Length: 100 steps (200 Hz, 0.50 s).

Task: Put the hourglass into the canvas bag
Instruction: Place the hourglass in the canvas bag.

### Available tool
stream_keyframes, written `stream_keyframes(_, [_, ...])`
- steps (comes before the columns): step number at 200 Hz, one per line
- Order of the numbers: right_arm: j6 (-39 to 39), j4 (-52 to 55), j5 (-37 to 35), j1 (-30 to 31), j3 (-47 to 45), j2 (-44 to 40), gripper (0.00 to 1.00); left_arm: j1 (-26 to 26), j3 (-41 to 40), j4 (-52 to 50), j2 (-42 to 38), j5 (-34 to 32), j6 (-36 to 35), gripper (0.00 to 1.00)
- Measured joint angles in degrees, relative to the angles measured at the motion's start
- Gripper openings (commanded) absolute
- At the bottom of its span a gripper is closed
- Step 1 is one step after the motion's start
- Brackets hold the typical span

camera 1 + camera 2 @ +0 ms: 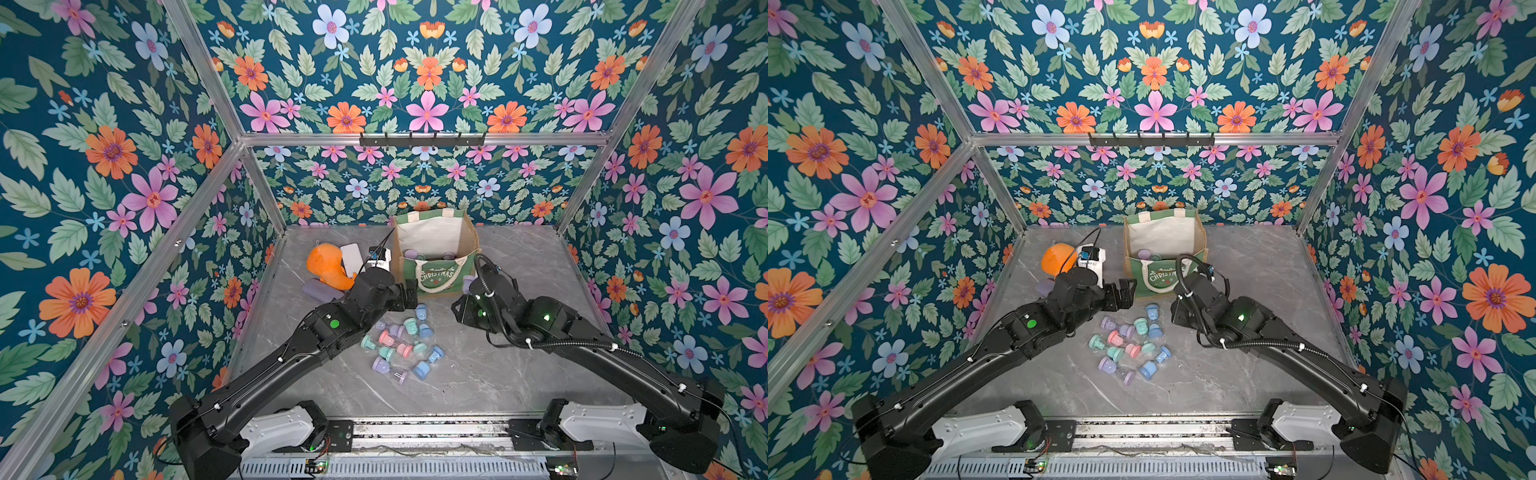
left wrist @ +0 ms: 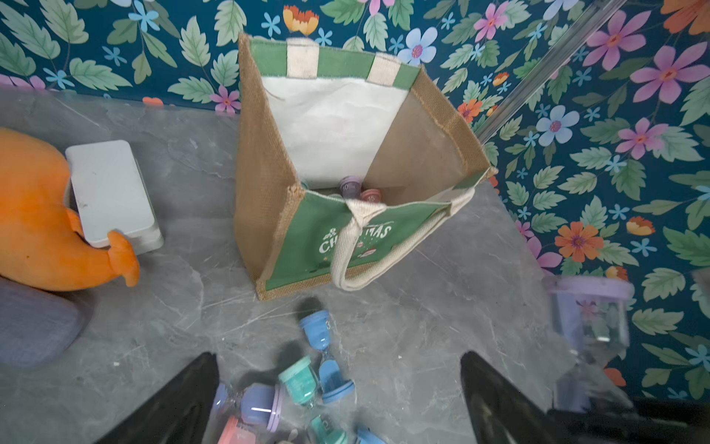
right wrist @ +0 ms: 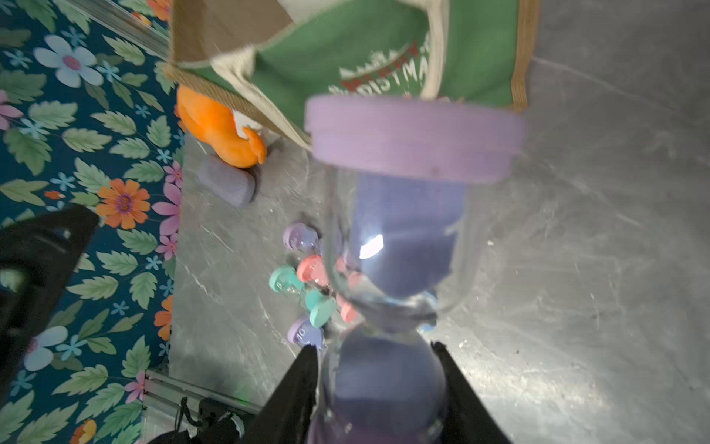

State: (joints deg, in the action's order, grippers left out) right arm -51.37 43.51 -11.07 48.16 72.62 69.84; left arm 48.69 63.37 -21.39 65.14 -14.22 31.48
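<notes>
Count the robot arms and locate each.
2: the left arm reaches to the bag's front corner, jaws open; the right arm, at the other front corner, grips a purple hourglass.

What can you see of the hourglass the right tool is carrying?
The hourglass has a lilac plastic-looking cap, clear bulbs and purple sand in both. The right tool is shut on the bulb nearer the wrist, by the narrow waist, cap pointing away. It seems held off the table, beside the canvas bag, outside it and apart from it.
</notes>
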Motion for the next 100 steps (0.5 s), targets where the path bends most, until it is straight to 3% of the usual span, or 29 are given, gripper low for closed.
stream_keyframes(49, [9.0, -1.8, 3.4, -8.2, 12.5, 7.9, 0.24, -5.8, 1.3, 4.2, 3.0, 4.0, -0.5, 1.0])
stream_keyframes(100, [15.1, -3.7, 8.0, -14.2, 26.3, 22.3, 0.23, -12.2, 0.7, 7.5, 5.7, 9.9, 0.1, 1.0])
